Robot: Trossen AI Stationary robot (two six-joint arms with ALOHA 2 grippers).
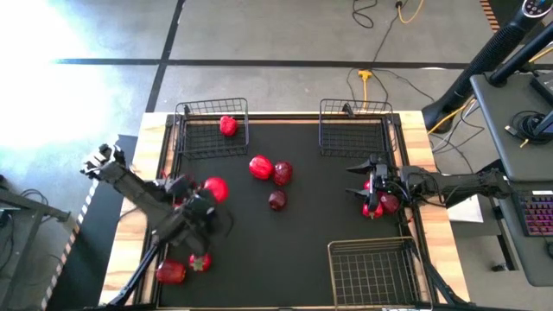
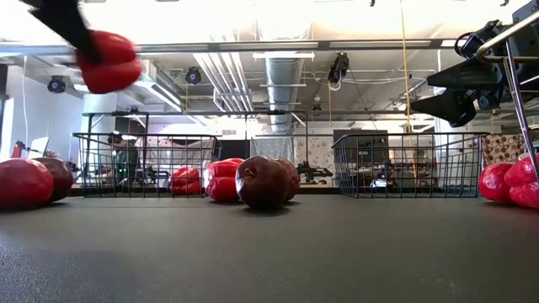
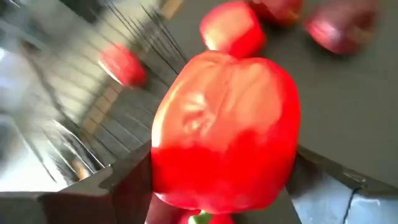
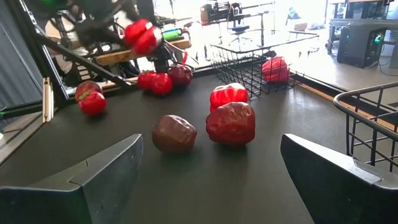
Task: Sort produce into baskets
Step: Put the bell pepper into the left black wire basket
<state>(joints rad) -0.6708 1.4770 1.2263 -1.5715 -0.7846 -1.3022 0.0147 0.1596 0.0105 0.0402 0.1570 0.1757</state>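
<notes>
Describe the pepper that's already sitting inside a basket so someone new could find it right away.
Start at the far edge of the black table mat, where two wire baskets stand side by side. Go to the basket on the left arm's side: the red pepper lies inside it near the back. It is the only piece of produce in any basket; all the others lie on the mat or hang in jaws.

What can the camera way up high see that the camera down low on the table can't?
Only the high view shows the third basket near the table's front edge, empty. Only the low view shows the room's ceiling pipes behind the table. Both show the left gripper holding a red pepper up off the table, the two far baskets, one with a pepper inside, and the open right gripper above red pieces.
</notes>
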